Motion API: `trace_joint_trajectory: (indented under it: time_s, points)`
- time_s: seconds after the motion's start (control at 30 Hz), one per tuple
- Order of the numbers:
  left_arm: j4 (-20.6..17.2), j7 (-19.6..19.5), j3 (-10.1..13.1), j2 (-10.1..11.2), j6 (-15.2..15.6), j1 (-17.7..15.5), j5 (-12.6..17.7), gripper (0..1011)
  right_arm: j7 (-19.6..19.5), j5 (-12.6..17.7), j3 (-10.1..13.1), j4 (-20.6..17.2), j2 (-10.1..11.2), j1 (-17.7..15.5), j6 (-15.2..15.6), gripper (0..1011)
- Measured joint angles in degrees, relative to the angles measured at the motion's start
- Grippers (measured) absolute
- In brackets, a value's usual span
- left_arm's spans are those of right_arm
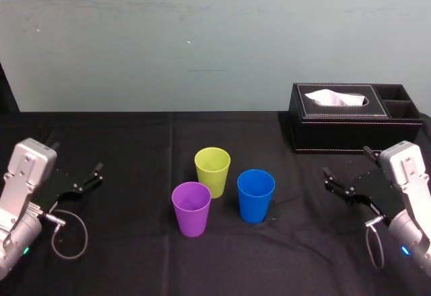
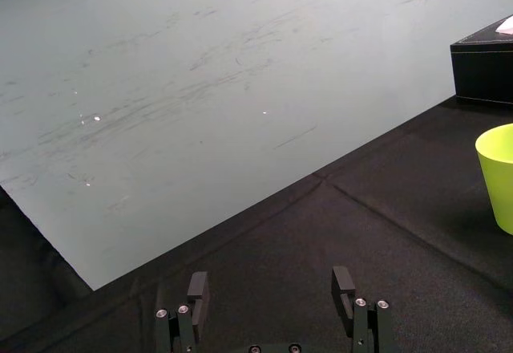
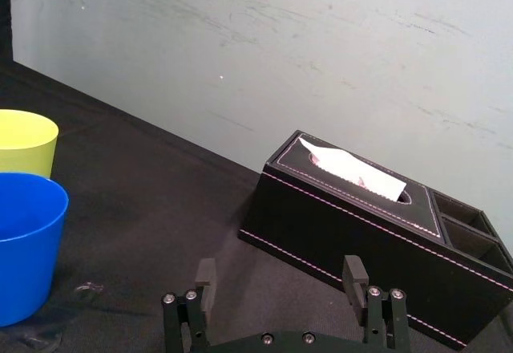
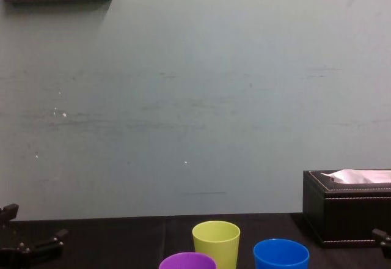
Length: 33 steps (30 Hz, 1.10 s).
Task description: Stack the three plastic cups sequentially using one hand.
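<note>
The three plastic cups (image 1: 202, 195) are set upright, unstacked, in a close cluster mid-tabletop (image 1: 135, 141): yellow-green cup (image 1: 212, 167) behind, purple cup (image 1: 191, 210) front left, blue cup (image 1: 256, 195) front right. No cup is held. The left gripper (image 2: 271, 289) and right gripper (image 3: 280, 273) are spread wide and empty, well off to either side. A first cup must be reached and grasped; which arm is meant cannot be judged

Yellow-green cup (image 1: 212, 170), purple cup (image 1: 192, 207) and blue cup (image 1: 256, 194) stand upright, unstacked, close together.
</note>
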Motion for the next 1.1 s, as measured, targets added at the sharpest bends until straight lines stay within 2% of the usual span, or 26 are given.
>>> trace_joint_trajectory:
  time_s: [1.1]
  points:
    - [0.0, 0.0, 0.0, 0.0, 0.0, 0.0, 0.0, 1000, 0.0, 0.0, 0.0, 0.0, 0.0, 0.0, 0.0, 1000]
